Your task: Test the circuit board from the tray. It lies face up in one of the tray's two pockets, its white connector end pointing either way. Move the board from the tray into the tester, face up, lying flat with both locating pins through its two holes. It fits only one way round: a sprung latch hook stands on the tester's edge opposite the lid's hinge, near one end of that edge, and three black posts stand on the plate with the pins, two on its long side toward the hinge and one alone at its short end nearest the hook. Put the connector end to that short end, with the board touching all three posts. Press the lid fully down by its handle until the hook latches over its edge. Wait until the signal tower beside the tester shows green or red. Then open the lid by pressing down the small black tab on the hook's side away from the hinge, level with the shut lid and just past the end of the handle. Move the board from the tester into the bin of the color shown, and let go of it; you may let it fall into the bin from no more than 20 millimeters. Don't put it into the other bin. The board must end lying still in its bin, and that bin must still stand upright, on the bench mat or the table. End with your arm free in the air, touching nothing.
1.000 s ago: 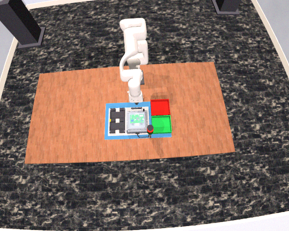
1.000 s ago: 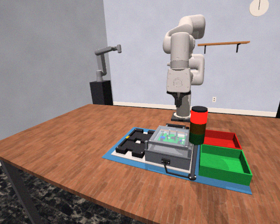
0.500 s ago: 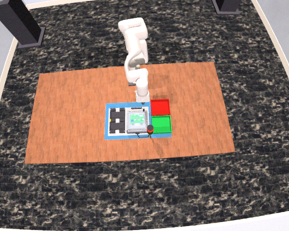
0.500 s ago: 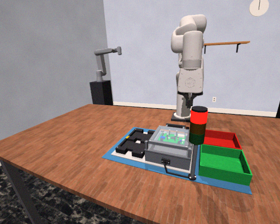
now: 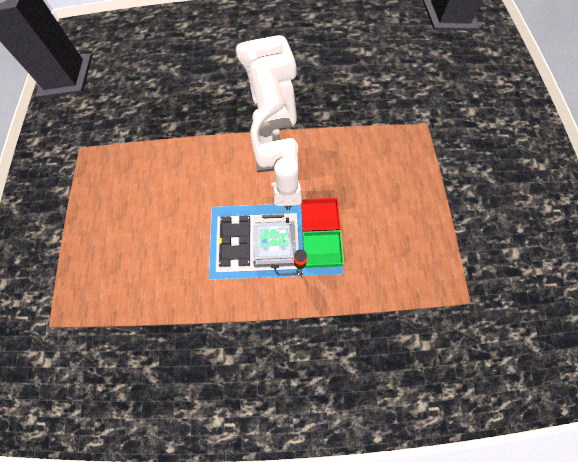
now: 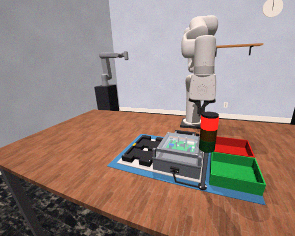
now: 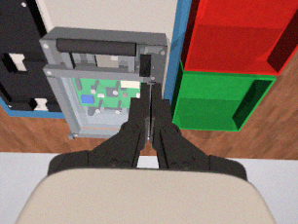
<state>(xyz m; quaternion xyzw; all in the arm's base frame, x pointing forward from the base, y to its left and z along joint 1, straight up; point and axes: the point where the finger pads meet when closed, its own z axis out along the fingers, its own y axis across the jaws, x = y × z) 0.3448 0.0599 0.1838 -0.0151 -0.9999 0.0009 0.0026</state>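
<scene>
The green rectangular circuit board (image 7: 99, 93) lies face up inside the grey box-shaped tester (image 6: 177, 167), under its shut clear lid (image 6: 169, 152). Through the lid the board shows a blue square component, several small pale round parts and a white connector block at one end (the end toward the latch hook, as far as the wrist view shows). It looks flat on the plate; the pins and posts are too small to make out.

The white six-joint arm's black two-finger gripper (image 7: 148, 104) has its fingers pressed together with nothing between them. It hangs above the tester's corner, the fingertips pointing at the small black latch hook (image 7: 144, 64) just past the end of the black bar handle (image 7: 95, 48).

The signal tower (image 6: 209, 133) beside the tester has its top red band lit bright; the bands below are dark.

The open red plastic bin (image 6: 234, 148) and the open green plastic bin (image 6: 236, 174) stand upright side by side on the blue bench mat (image 6: 123, 163). The black two-pocket tray (image 6: 141, 151) sits on the tester's other side.
</scene>
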